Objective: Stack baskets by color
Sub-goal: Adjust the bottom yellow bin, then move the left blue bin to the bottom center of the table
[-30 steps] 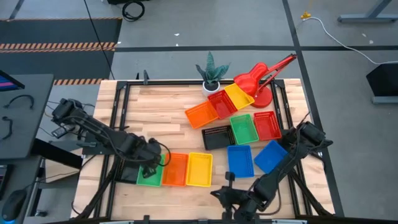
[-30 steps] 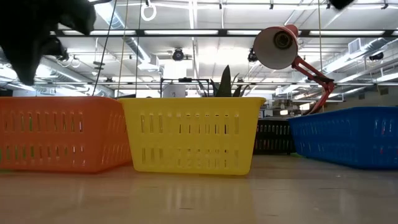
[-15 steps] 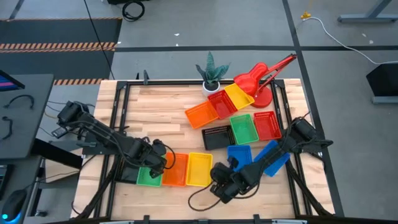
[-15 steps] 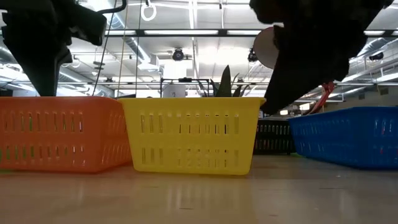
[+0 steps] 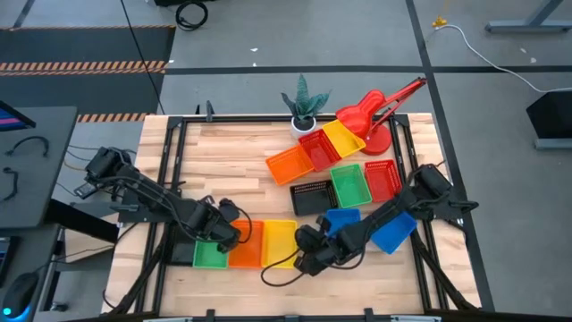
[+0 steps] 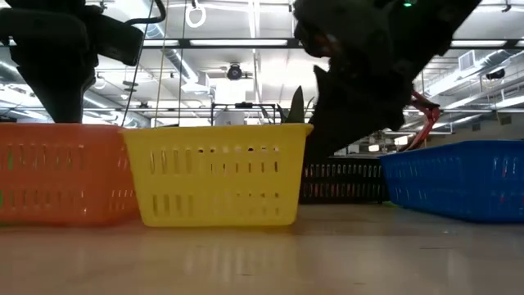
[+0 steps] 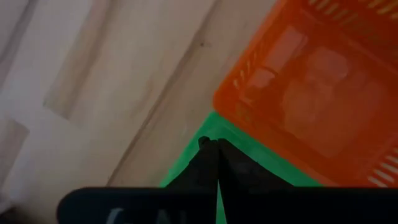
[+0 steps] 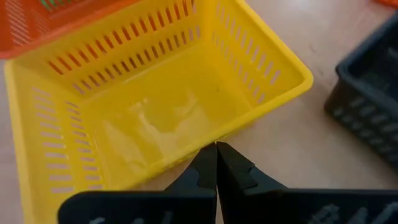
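High view: both hands closed and empty beside a row of four baskets near the table's (image 5: 223,161) front edge.

The left hand (image 5: 234,240), fingers pressed together, sits at the seam between the green basket (image 5: 210,255) on its outer side and the orange basket (image 5: 246,248) just past it. The right hand (image 5: 302,253), also shut on nothing, meets the near rim of the yellow basket (image 8: 155,118), which touches the orange one. Behind the right hand lie two blue baskets (image 5: 393,231); farther beyond it, a cluster of black (image 5: 313,197), green (image 5: 350,185), red (image 5: 384,179), orange (image 5: 290,165), red and yellow baskets, near a plant (image 5: 305,105) and a red lamp (image 5: 380,112).
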